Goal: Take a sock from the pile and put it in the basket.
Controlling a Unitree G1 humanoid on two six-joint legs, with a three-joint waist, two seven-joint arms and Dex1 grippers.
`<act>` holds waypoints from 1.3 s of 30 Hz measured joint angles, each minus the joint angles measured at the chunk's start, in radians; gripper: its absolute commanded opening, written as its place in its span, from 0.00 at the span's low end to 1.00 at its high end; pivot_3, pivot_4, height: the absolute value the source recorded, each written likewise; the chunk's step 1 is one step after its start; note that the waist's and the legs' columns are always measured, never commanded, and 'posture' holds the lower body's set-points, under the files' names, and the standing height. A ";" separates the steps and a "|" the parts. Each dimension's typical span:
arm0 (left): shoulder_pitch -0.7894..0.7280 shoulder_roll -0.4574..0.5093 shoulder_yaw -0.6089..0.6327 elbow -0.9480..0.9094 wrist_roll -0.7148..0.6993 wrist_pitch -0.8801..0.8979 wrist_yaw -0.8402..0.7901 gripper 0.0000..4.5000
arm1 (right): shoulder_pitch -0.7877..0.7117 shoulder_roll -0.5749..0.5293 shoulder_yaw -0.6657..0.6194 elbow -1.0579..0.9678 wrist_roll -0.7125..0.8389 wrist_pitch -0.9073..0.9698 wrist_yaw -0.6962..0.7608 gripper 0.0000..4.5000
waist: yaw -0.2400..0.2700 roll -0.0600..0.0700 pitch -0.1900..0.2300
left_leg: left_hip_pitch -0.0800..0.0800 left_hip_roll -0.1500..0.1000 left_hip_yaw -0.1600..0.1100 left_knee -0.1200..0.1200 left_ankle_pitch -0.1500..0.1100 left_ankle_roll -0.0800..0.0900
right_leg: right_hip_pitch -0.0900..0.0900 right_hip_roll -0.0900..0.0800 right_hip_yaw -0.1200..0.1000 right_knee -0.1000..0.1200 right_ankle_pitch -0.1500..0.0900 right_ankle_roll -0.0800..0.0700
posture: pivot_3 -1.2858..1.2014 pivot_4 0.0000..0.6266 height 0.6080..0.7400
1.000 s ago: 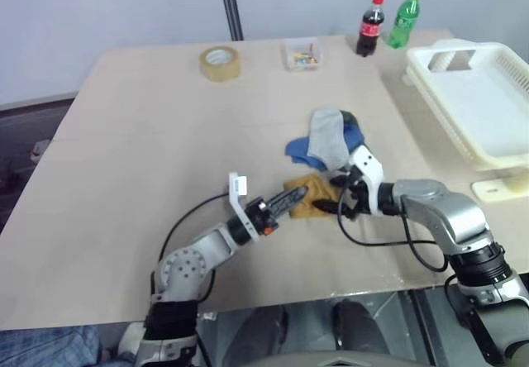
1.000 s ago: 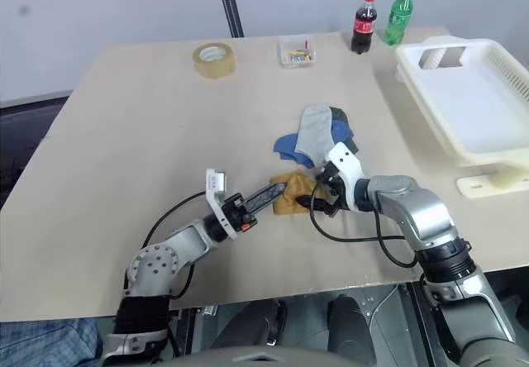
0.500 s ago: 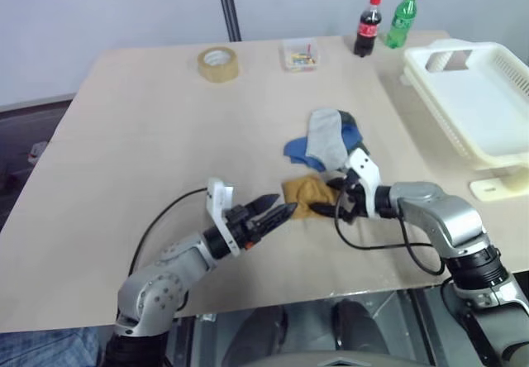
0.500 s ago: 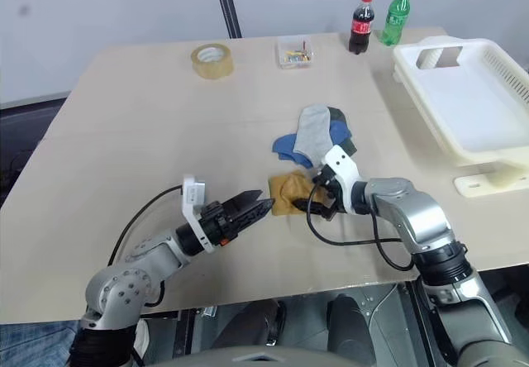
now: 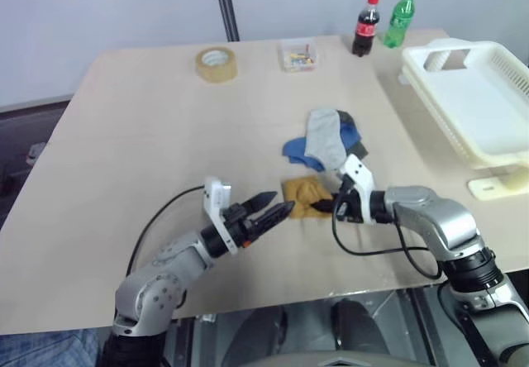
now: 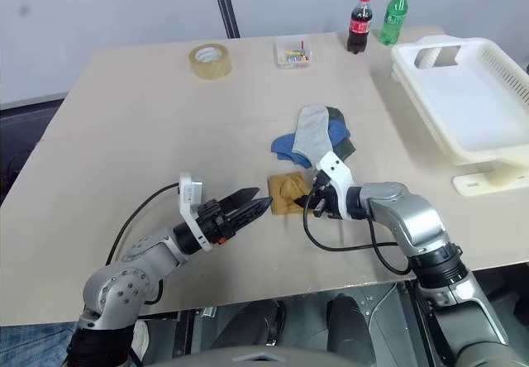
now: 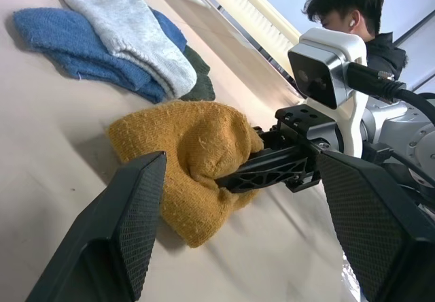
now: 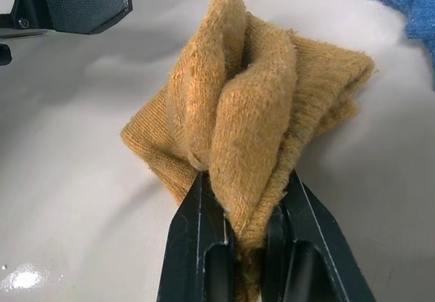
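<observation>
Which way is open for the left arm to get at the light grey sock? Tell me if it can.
Probably yes. The left gripper, open, sits near the mustard sock, which the right gripper pinches. The light grey sock lies just beyond on the table, uncovered; the right arm's wrist crowds the direct line, so approaching from the left looks freer.

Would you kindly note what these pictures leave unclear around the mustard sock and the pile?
- Dark green sock: left wrist view, mostly covered by the grey sock and blue sock.
- Mustard sock underside: right wrist view, folded against the table.
- Basket: left eye view, far side cut off by the edge.
</observation>
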 measured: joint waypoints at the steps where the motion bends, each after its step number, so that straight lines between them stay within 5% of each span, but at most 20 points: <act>1: 0.000 0.002 0.000 0.000 0.000 0.000 0.000 0.84 | 0.000 0.008 -0.011 0.005 0.009 0.011 -0.002 0.00 | 0.000 0.000 0.000 | 0.000 0.000 0.000 0.000 0.000 0.000 | 0.000 0.000 0.000 0.000 0.000 0.000 | 0.52 0.24 1.00; 10: 0.009 0.043 0.001 -0.093 0.025 -0.031 0.002 0.84 | 0.000 -0.047 -0.132 0.016 0.141 0.176 0.016 0.00 | 0.009 0.000 0.001 | -0.001 0.000 0.000 0.000 0.000 0.000 | 0.000 -0.001 0.000 -0.001 0.000 0.000 | 0.52 0.24 1.00; 24: -0.013 0.152 -0.062 -0.149 0.300 -0.297 -0.105 0.84 | -0.117 -0.268 -0.241 0.092 0.234 0.247 0.127 0.00 | 0.021 0.000 0.005 | -0.003 0.000 0.001 -0.002 -0.001 0.001 | -0.001 -0.001 -0.001 -0.005 0.000 0.000 | 0.52 0.24 1.00; 30: -0.069 0.108 -0.051 -0.147 0.272 -0.346 -0.125 0.84 | -0.315 -0.390 -0.297 0.309 0.209 0.173 0.199 0.00 | 0.021 0.000 0.006 | -0.004 0.000 0.000 -0.004 -0.001 0.002 | -0.001 -0.002 -0.003 -0.010 0.000 0.000 | 0.52 0.24 1.00; 39: -0.103 0.061 -0.052 -0.147 0.261 -0.403 -0.146 0.84 | -0.709 -0.461 -0.310 1.103 -0.019 -0.161 0.165 0.00 | 0.019 0.000 0.007 | -0.005 0.000 0.002 -0.008 -0.002 0.003 | -0.001 -0.002 -0.002 -0.014 0.001 0.001 | 0.52 0.24 1.00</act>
